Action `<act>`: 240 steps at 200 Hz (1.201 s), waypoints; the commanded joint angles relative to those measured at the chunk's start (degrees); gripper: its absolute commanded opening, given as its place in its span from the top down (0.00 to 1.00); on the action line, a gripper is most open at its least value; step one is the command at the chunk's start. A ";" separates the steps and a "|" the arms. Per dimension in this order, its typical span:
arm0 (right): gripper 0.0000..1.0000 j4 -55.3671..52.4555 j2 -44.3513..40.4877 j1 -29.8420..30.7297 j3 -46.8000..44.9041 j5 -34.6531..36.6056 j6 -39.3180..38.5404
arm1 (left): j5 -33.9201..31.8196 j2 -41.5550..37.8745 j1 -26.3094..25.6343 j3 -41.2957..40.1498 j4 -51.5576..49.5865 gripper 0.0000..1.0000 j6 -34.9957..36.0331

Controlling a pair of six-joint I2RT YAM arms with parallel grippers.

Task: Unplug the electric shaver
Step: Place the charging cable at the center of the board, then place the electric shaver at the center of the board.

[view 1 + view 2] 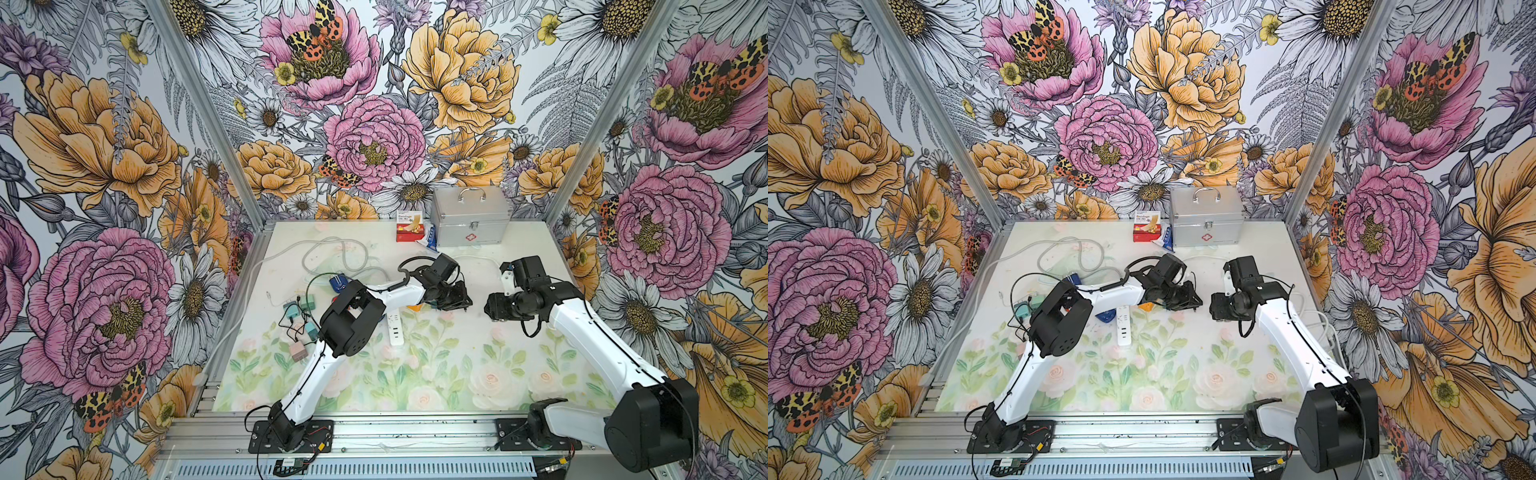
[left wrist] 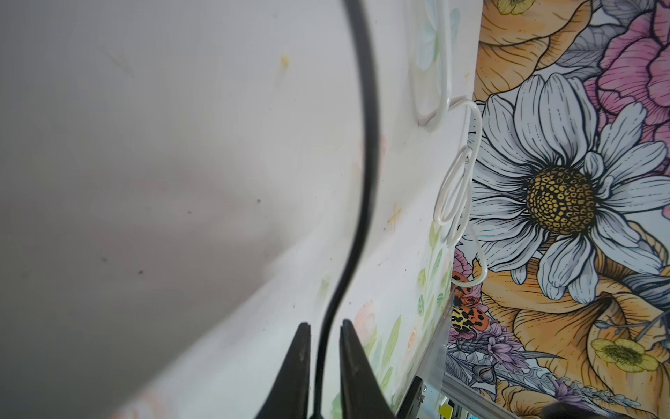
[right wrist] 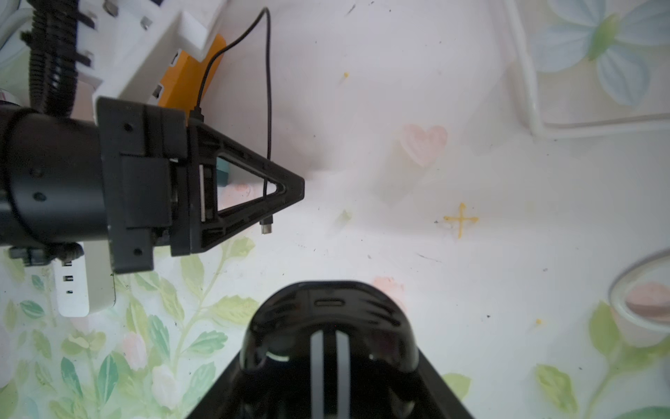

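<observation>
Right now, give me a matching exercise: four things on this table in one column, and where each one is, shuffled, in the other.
1 shaver
2 black cable
3 power strip
4 red box

A beside the metal case
B in the right gripper
C partly under the left arm
D inside the open left gripper

Pairs: 1-B, 2-D, 3-C, 4-A

Glossy black electric shaver (image 3: 328, 348) with two white stripes, held above the tabletop (image 3: 489, 261), its slot-shaped charging port (image 3: 328, 302) empty. The thin black cable (image 3: 269, 90) dangles nearby, its plug (image 3: 266, 228) free.
</observation>
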 commanded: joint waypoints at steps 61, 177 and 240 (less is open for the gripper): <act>0.69 0.30 4.97 -0.60 11.19 -2.06 -1.69 | -11.59 -9.97 -0.16 -0.09 -9.54 0.31 8.40; 0.69 -0.05 32.40 16.25 43.14 0.66 -4.31 | -24.71 -35.26 21.21 -16.86 -14.29 0.28 12.67; 0.69 0.03 52.65 27.06 64.01 2.28 -9.42 | -24.32 -40.56 33.25 -23.52 -14.73 0.28 14.60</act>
